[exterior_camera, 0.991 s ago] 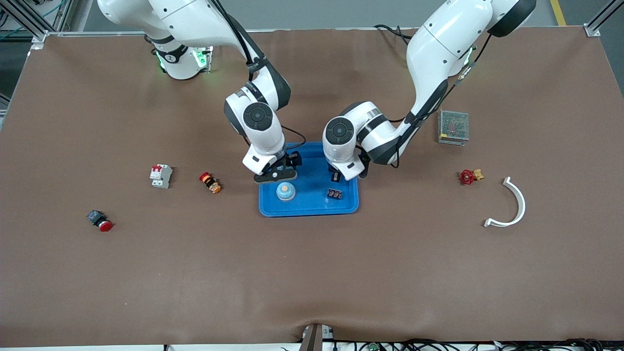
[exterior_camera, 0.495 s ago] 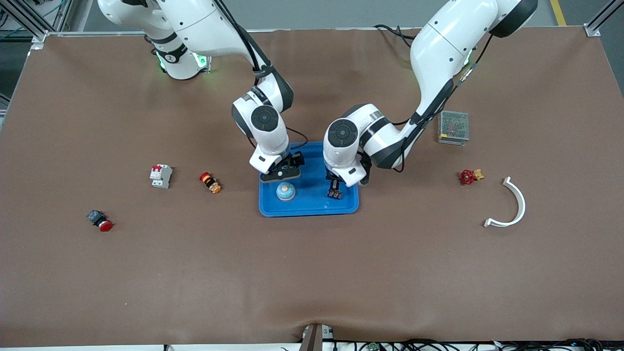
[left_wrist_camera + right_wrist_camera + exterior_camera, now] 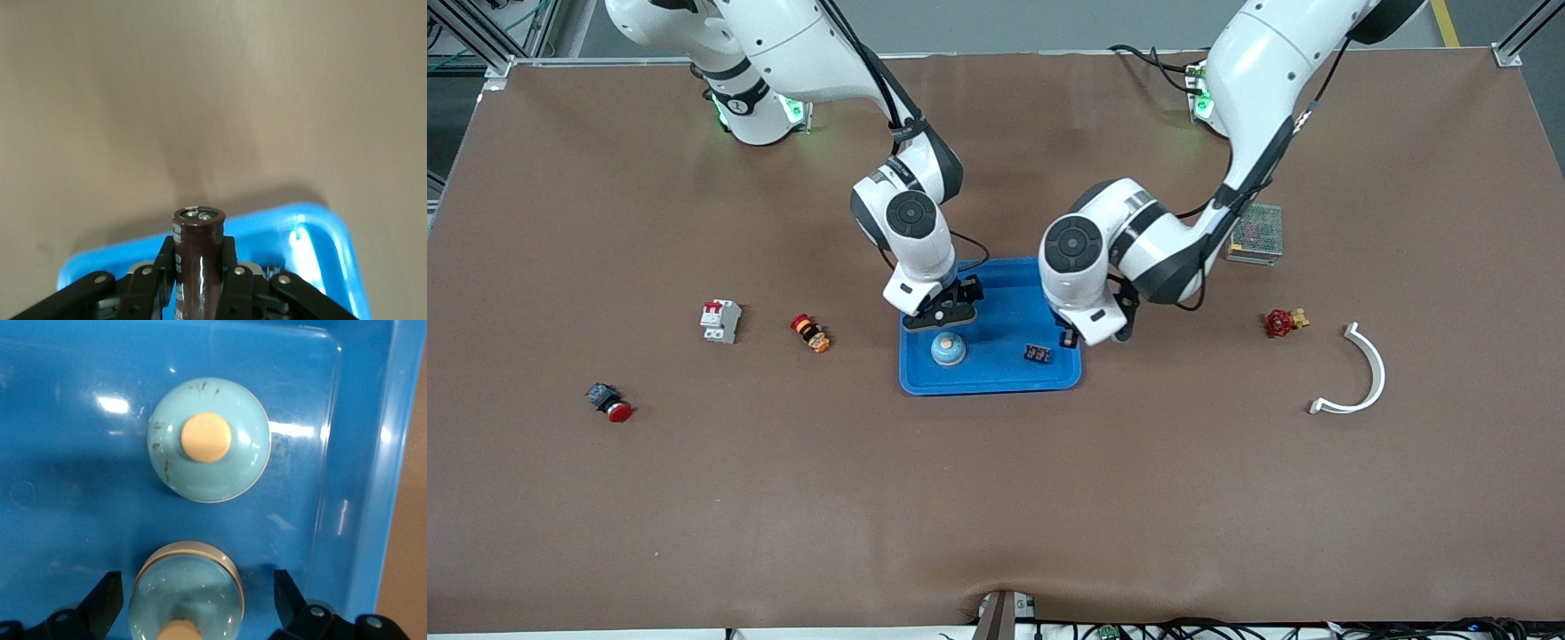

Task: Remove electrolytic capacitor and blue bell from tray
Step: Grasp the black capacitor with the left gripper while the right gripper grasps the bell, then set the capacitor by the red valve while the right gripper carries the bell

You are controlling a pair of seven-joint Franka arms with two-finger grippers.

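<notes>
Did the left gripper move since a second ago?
Yes. The left gripper, shut on the capacitor, has shifted toward the left arm's end of the blue tray, away from the small black part.

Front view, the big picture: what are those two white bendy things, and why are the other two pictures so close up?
They are two robot arms, seen from a camera high above the table. Each close-up comes from a camera on one arm's wrist. The left hand, over the blue tray's edge, is shut on a brown capacitor. The right hand is open over the tray, where a pale blue bell sits; its camera shows a second bell between its fingers.
</notes>
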